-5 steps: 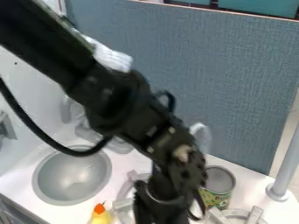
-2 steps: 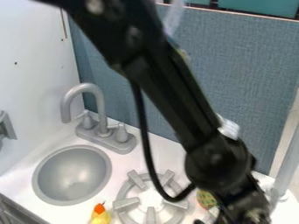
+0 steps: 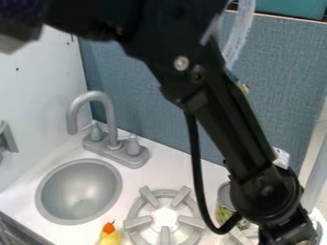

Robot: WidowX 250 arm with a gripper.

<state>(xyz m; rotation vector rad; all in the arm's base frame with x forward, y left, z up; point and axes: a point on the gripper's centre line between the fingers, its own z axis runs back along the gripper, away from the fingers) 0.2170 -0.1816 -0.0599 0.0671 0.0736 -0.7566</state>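
Note:
The gripper (image 3: 295,233) is at the bottom right corner, its body cut off by the lower edge, over the right-hand burner. Nearest to it is an open tin can (image 3: 223,205) with a green and yellow label, upright and partly hidden behind the arm and its cable. At the bottom edge, left of the near burner, lies a yellow toy (image 3: 110,236) with an orange top, partly cut off. Whether the gripper holds anything cannot be seen.
A round grey sink (image 3: 79,191) is set into the white counter at left, with a grey faucet (image 3: 110,117) behind it. A grey burner (image 3: 136,223) stands mid-counter. A blue-grey panel (image 3: 147,81) rises behind, and a grey post (image 3: 314,184) stands at right.
The arm has swung to the right, from above the middle burner to the right side. Faucet and burner have come into sight. The can and yellow toy have not visibly moved.

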